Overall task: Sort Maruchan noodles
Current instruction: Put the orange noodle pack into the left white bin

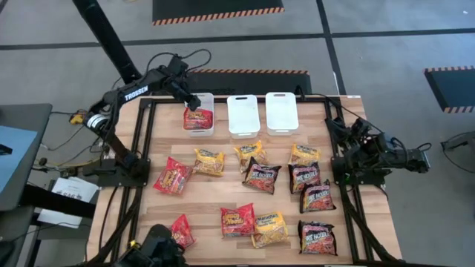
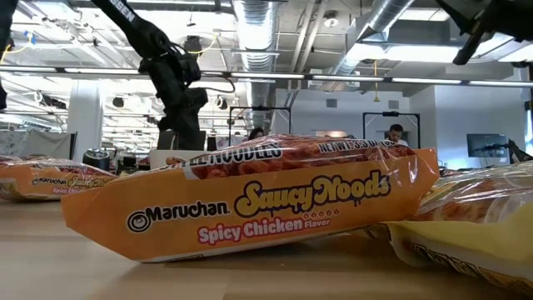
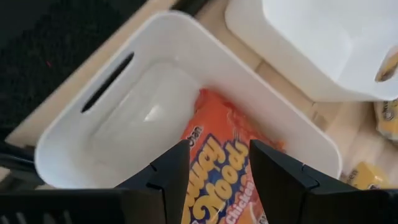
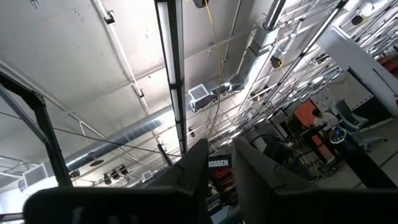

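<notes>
Left wrist view shows you the left gripper (image 3: 217,180) directly above the leftmost white tray (image 3: 74,155), with its two dark fingers (image 3: 171,177) spread apart and nothing between them. Below the fingers, one red packet (image 3: 221,168) lies flat on the tray floor, against the tray's long wall; its label reads "Saucy Noods". You can confirm this in the high view: the left gripper (image 1: 191,100) hangs over the leftmost tray (image 1: 210,96), and the red packet (image 1: 197,118) rests inside it.

Two more white trays stand in the same row, the middle tray (image 1: 243,115) and the right tray (image 1: 282,112); both sit near the table's far edge.

You find the remaining Maruchan noodles (image 1: 256,199) loose on the wooden table (image 1: 208,194), nearer than the trays. Red packets lie mostly on the left side, yellow-orange packets across the middle, and dark packets (image 1: 304,176) toward the right.

Low view places one orange packet (image 2: 250,204) close to the camera, label reading "Spicy Chicken Flavor".

The right gripper (image 1: 349,144) waits at the table's right edge, well apart from the trays. Right wrist view shows the right gripper (image 4: 217,165) pointing up at the ceiling, fingers only narrowly parted and holding nothing.
</notes>
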Motion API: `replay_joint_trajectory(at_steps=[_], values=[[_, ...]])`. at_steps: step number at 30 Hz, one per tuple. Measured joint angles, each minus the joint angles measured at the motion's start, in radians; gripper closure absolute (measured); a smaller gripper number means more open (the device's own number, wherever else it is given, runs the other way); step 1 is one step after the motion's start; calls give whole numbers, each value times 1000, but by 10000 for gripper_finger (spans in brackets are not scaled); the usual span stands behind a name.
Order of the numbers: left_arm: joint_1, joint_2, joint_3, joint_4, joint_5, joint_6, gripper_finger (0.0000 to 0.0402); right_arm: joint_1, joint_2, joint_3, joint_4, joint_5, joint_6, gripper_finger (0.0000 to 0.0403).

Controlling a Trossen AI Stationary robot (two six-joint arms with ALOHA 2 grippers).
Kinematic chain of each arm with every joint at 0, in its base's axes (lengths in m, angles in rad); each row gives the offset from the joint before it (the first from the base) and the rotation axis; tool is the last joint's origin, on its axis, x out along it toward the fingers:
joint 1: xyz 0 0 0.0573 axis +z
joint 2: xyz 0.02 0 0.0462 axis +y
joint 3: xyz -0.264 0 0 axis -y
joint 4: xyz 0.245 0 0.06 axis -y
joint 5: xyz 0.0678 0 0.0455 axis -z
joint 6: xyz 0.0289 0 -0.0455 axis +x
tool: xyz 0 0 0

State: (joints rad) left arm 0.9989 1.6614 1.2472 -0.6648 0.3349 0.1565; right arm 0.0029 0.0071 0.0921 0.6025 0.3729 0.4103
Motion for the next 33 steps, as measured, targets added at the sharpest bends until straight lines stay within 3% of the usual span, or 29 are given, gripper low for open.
replay_joint_trajectory(at_steps=[10,16,33], values=[[-18,61,0,-65,-2,10,248,0,0,0,-35,0,0,305],[-73,61,-1,-69,-131,87,248,0,0,0,-46,-1,0,305],[-142,97,-2,-86,-212,124,249,0,0,0,-50,-1,0,305]])
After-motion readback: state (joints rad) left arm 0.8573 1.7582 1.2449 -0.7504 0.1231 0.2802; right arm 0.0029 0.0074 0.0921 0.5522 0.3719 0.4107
